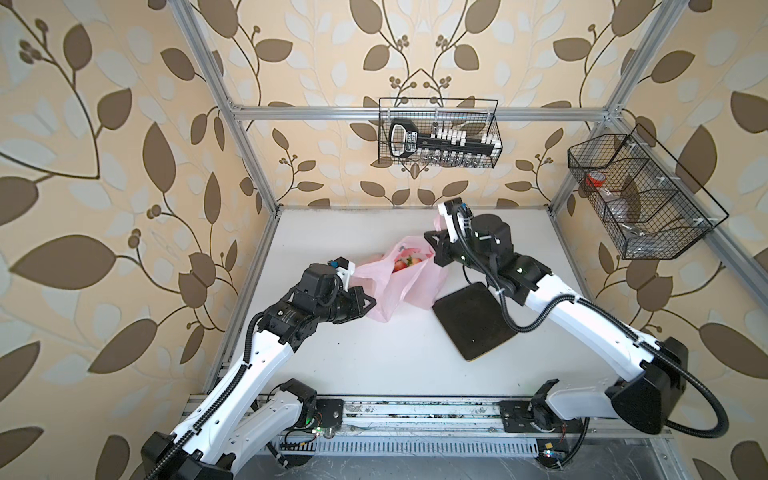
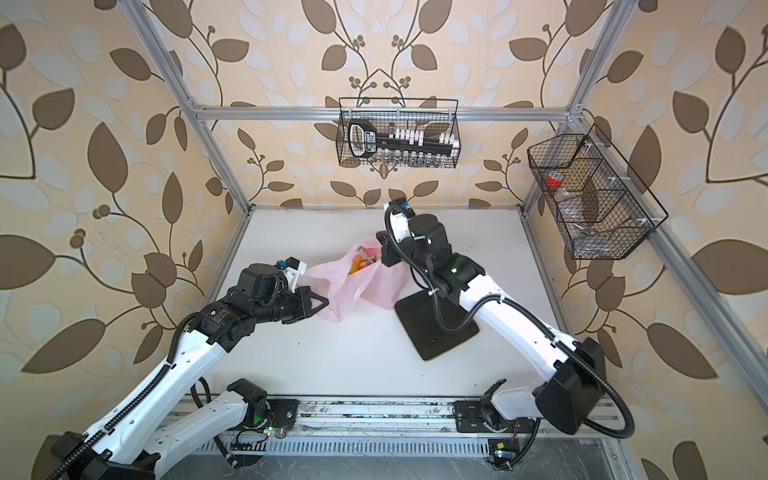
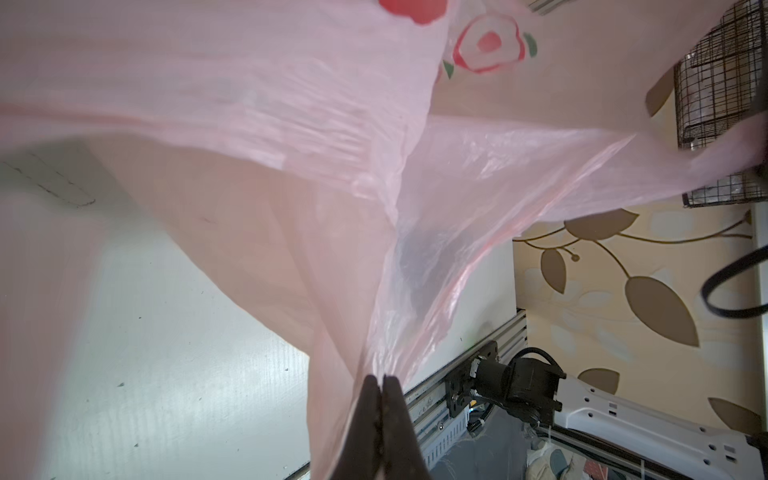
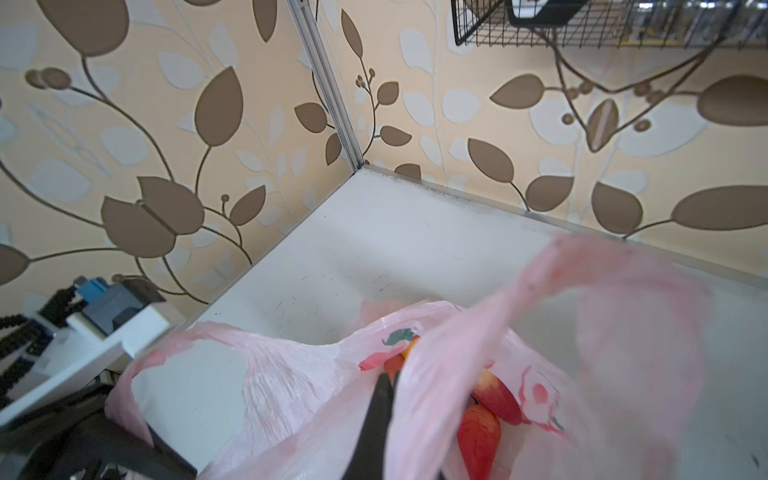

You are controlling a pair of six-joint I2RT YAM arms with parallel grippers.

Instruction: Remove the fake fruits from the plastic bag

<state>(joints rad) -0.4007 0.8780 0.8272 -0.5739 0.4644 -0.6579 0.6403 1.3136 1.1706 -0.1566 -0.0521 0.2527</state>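
The plastic bag (image 1: 399, 291) (image 2: 345, 291) stands mid-table, pink and translucent, its mouth pulled open between both arms. Inside the mouth lie the fake fruits (image 1: 409, 262) (image 2: 363, 264), red and orange; the right wrist view shows red strawberries (image 4: 478, 440) under the film. My left gripper (image 1: 372, 301) (image 3: 383, 380) is shut on the bag's near left edge, with pink film (image 3: 291, 124) fanning out from the closed jaws. My right gripper (image 1: 432, 249) (image 4: 390, 378) is shut on the bag's right rim; film drapes over it and only one black finger (image 4: 374, 424) shows.
A dark square tray (image 1: 473, 328) (image 2: 432, 328) lies on the white table right of the bag, under the right arm. A wire basket (image 1: 438, 133) hangs on the back wall and another (image 1: 640, 195) on the right wall.
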